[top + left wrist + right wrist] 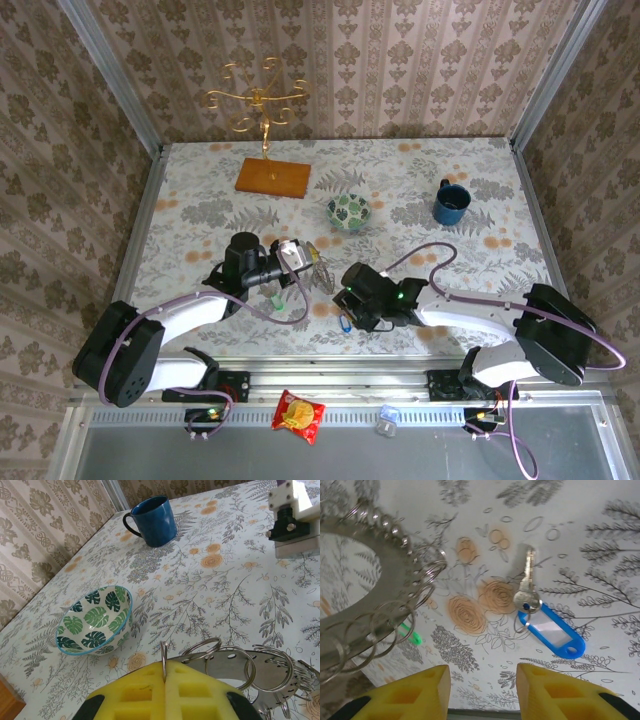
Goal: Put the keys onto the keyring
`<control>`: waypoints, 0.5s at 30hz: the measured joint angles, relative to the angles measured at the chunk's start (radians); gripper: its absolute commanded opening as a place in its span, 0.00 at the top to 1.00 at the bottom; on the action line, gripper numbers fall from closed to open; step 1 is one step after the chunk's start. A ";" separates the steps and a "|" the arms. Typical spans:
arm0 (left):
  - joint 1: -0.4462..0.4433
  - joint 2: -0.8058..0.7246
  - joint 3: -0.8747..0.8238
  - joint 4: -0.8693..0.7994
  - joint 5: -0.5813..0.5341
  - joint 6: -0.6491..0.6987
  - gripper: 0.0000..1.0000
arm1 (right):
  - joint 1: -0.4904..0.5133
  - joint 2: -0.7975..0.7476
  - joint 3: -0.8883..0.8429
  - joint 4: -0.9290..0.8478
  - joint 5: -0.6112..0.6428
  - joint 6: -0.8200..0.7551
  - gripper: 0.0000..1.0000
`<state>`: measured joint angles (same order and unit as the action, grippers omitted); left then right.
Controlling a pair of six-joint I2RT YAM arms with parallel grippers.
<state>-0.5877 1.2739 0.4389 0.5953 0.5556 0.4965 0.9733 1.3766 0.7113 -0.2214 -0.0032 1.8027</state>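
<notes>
Starting from the broad floral-printed table (200, 215), we find the work area uncrowded: the leaf-patterned ceramic bowl (95, 622) and the dark blue mug (152, 515) stand well apart from it, farther back. The large flat grey metal keyring (375, 580), its rim hung with many small wire split rings, appears lifted and tilted over the table. One of its split rings is pinched between the yellow pads of the left gripper (165, 677), which is clamped together on it. The right gripper (482, 687) hovers with its yellow fingers (560, 692) apart and nothing between them. Ahead of it lies the blue key (540, 612), a small silver metal key joined by a tiny loop to a blue plastic tag. It rests flat on the table near the keyring, its blade pointing away from the fingers. Of the green key (411, 636) we see only a sliver of green plastic on the table under the keyring's rim.

We judge the step in hand to be picking up the blue key. To do it well, we would centre the open fingers over the round metal head, not the loose tag, so the key cannot swing once lifted. We would turn the wrist so the pads close across the key's narrow width. The key lies flush, so the fingertips probably need to reach the tabletop before closing. We would also descend clear of the dangling split rings to avoid snagging them, and hold the left grip steady so the target loop does not shift.
</notes>
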 measured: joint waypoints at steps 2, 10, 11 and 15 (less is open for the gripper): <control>0.000 0.000 0.000 0.000 0.000 0.000 1.00 | 0.000 0.000 -0.018 0.003 0.000 0.054 0.60; 0.000 0.000 0.000 0.000 0.000 0.000 1.00 | 0.000 0.054 -0.041 0.055 -0.005 0.163 0.64; 0.000 0.000 0.000 0.000 0.001 0.000 1.00 | 0.000 0.065 -0.041 0.061 -0.005 0.169 0.65; 0.000 0.000 0.000 0.000 0.001 0.000 1.00 | 0.000 0.079 -0.043 0.079 -0.008 0.189 0.67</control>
<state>-0.5877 1.2739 0.4389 0.5953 0.5564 0.4965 0.9733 1.4555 0.6678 -0.1429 -0.0109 1.9919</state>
